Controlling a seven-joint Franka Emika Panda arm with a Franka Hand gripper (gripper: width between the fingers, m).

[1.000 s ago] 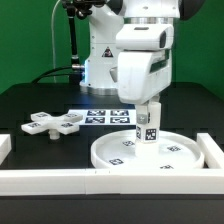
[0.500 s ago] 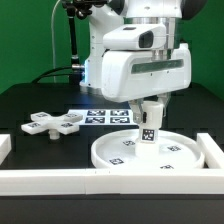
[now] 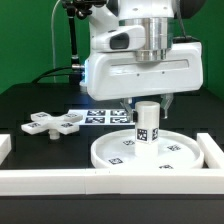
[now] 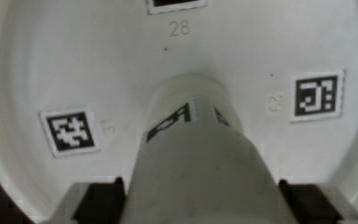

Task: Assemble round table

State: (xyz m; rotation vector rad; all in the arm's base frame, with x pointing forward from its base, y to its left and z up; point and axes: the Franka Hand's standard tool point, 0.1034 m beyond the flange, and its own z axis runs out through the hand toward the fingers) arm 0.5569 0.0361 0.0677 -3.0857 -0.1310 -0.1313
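On the tagged round disc, upright tagged leg, gripper clamped on its top.

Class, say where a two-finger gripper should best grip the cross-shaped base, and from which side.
Probably one arm of the cross-shaped base, across its narrow width, from straight above: it rests on a short stem with its arms spread above the table.

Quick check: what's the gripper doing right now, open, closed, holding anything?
Gripper: closed on the leg, which stands upright on the disc.
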